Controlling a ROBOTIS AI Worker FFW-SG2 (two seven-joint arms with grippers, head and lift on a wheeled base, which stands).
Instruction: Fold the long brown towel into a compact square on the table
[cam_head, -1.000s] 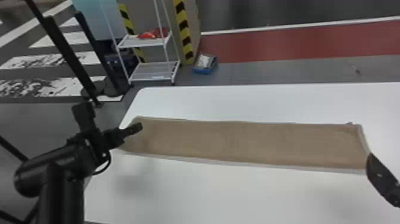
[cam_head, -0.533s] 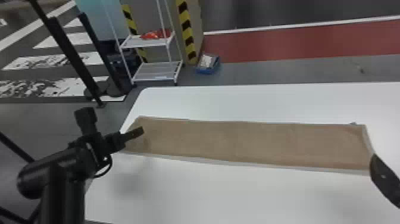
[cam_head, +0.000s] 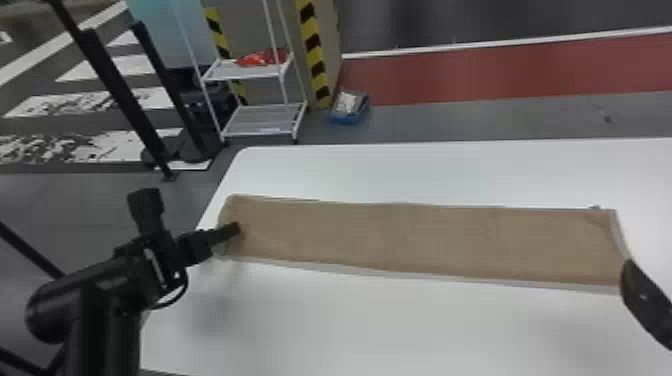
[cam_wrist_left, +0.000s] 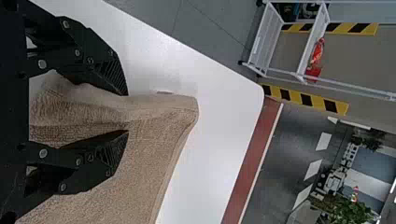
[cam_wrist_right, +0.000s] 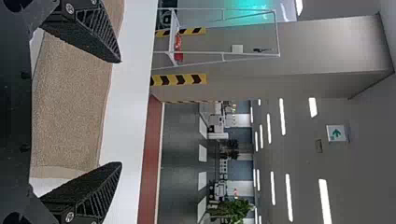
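Narrow jaws flank a ruck of the long brown fabric towel (cam_head: 425, 240) on the black left gripper (cam_head: 235, 230), their grip unclear; the black right gripper's (cam_head: 645, 300) gape wide. In the head view, red flooring (cam_head: 500, 75) spans one o'clock beyond the smooth white table (cam_head: 400, 325), the towel stretching from nine to four. The right wrist view adds a green-and-white sign (cam_wrist_right: 336, 133). The jointed black left arm (cam_head: 100, 295) angles in from seven.

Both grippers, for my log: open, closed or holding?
Left gripper: jaws partly open, towel bunched between them; firm hold unclear.
Right gripper: jaws wide open, holding nothing.
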